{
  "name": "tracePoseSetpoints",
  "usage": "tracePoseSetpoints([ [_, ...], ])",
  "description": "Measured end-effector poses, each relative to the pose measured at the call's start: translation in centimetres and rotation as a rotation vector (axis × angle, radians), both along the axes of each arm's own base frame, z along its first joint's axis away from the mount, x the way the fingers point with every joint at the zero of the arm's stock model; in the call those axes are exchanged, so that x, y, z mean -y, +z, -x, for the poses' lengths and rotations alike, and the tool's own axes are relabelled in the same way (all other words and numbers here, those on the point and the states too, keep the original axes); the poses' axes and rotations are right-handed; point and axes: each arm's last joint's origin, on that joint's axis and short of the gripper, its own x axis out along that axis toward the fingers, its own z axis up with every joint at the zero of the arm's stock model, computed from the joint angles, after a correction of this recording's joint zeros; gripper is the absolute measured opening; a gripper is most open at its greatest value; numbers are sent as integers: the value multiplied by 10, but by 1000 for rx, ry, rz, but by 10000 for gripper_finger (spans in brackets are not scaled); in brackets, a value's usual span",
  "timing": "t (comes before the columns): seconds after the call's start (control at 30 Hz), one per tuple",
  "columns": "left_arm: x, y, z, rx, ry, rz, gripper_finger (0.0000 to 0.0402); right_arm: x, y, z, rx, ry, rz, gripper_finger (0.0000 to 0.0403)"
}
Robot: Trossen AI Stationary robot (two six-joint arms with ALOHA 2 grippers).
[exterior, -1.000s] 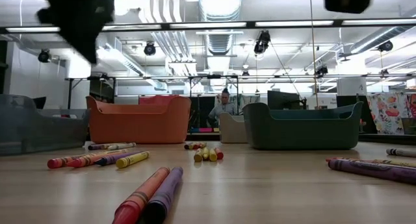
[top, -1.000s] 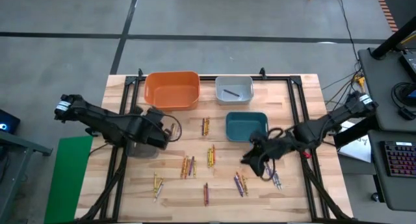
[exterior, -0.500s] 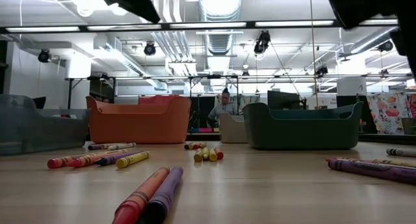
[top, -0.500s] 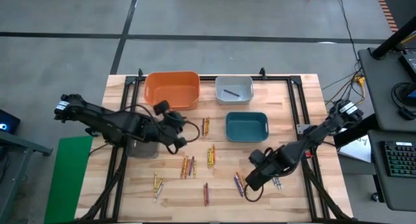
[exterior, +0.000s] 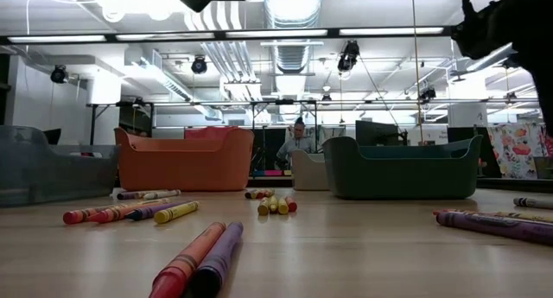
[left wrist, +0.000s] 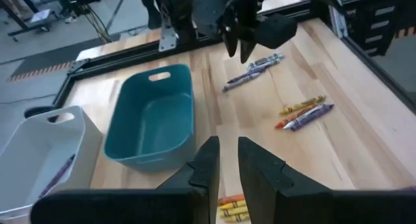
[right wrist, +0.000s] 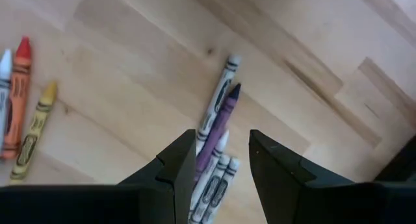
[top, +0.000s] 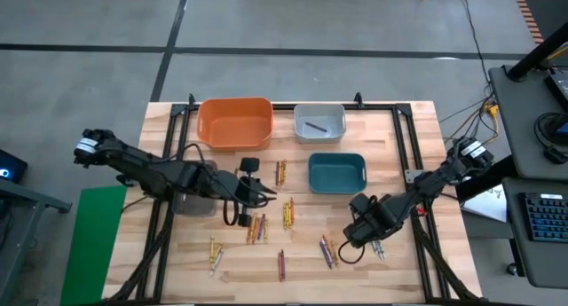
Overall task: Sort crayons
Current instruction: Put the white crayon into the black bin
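Crayons (top: 286, 212) unmoved, both arms shifted.

My crayons (top: 286, 213) lie flat in small scattered clusters across the wooden surface (top: 177, 253). They show yellow, orange, red, purple and white.

Both arms reach inward over the surface.
The left gripper (top: 264, 196) holds its fingers (left wrist: 209, 160) slightly apart and empty; the right gripper (top: 353, 238) points down, fingers (right wrist: 179, 160) spread.

Grey bin (exterior: 34, 164) edge-cropped, low view.
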Motion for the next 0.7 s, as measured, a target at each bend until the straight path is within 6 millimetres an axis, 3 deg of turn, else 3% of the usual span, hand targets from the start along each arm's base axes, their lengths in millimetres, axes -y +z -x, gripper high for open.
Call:
tracePoseSetpoints([
  [0.3,-7,8,2,37,138,-84,39,14,-11,-9,23,-40,69,132],
  [0.7,-11,16,11,40,134,-118,39,14,-43,-20,-91,-52,123,132],
])
